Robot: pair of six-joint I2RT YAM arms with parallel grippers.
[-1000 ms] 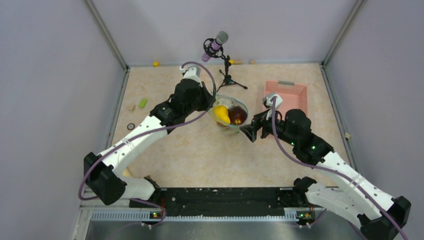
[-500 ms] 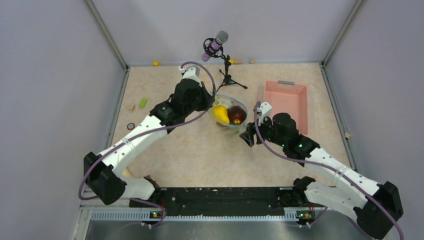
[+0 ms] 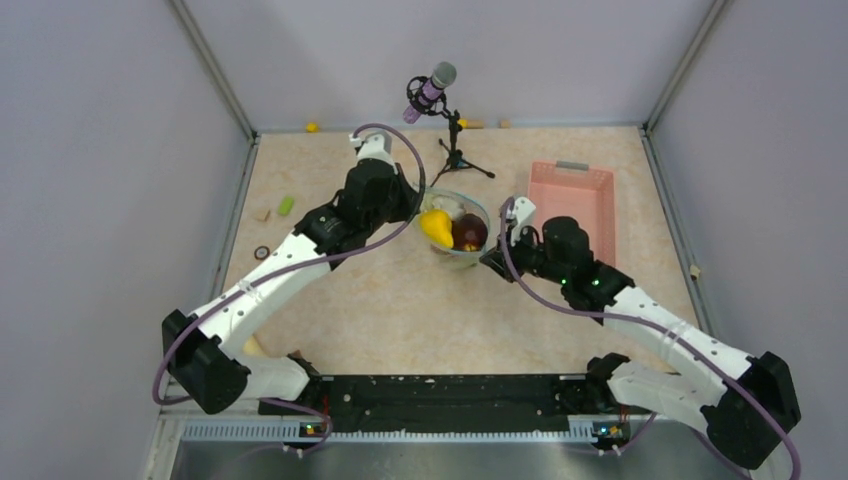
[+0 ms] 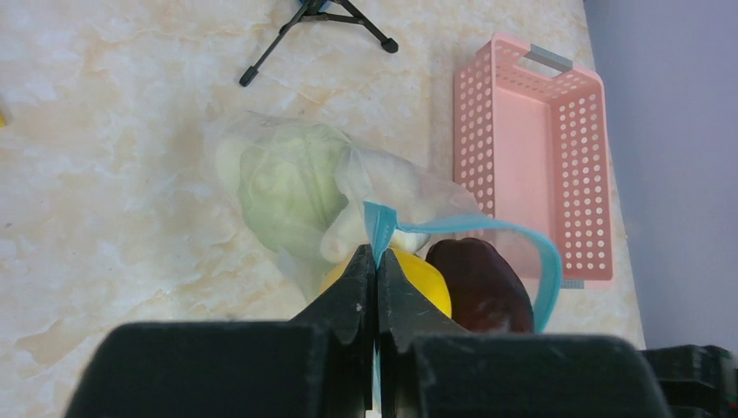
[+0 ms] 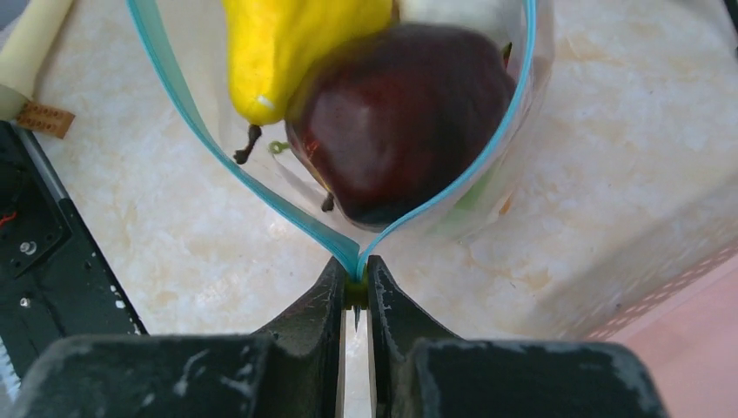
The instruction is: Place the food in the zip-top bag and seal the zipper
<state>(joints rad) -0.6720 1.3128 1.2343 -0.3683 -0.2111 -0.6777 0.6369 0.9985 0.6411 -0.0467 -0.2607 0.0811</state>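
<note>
Left tool [image 4: 376, 261] and right tool [image 5: 355, 280] each clamp one end of the thin light-blue zipper strip [image 4: 487, 225]. Toy produce [image 5: 400, 122] already inside clear crinkly zip-top bag [image 5: 500, 183], mid-tabletop [image 3: 400, 310], left of pink lattice basket [image 3: 600, 178]. Mouth gaping; sealing not yet done.

Eased the right gripper [image 3: 491, 258] toward 9 o'clock, wrist drawn off the pink basket's [image 3: 590, 190] 8 o'clock corner, up to the zip-top bag's [image 3: 455, 252] 4 o'clock corner. Snapped its wide-spread jaws together on the zipper [image 4: 461, 226] there. Dragged bag and left gripper [image 4: 376, 261] slightly toward 9 o'clock.
</note>
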